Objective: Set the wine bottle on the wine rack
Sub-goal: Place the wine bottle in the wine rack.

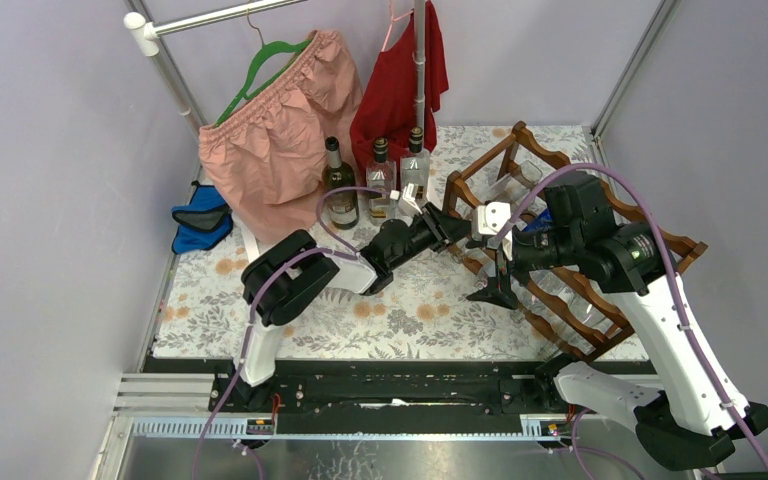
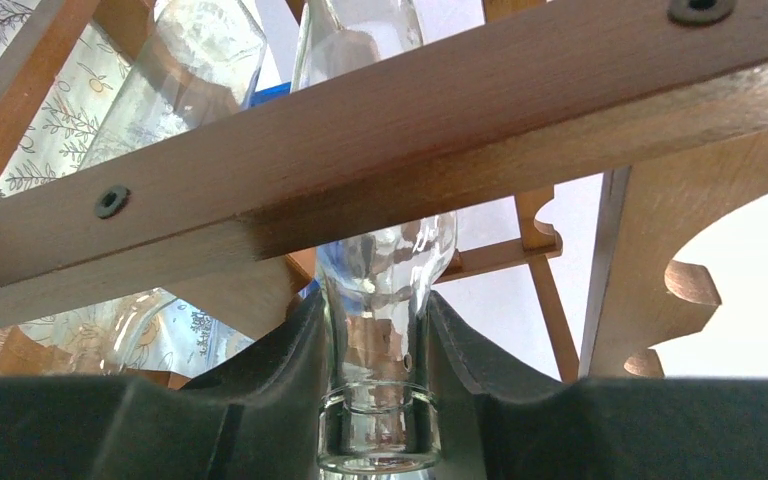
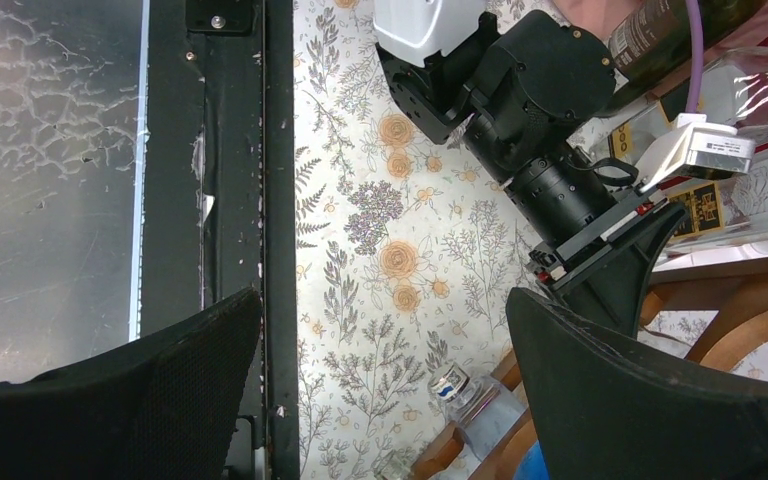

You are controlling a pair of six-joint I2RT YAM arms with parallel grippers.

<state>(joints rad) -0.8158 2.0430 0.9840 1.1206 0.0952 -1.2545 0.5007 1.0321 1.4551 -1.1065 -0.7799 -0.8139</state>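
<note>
My left gripper is shut on the neck of a clear glass wine bottle, its dark fingers pressed to both sides just above the lip. The bottle's body reaches in behind a slanted rail of the reddish-brown wine rack. From above, the left gripper sits at the near-left corner of the wine rack, with the held bottle mostly hidden by the right arm. My right gripper hangs open over the rack's front end; its fingers stand wide apart with nothing held between them.
Other clear bottles lie in the rack, one with a capped neck. A dark bottle and two clear ones stand at the back. Pink shorts and a red garment hang from a rail. A blue cloth lies left.
</note>
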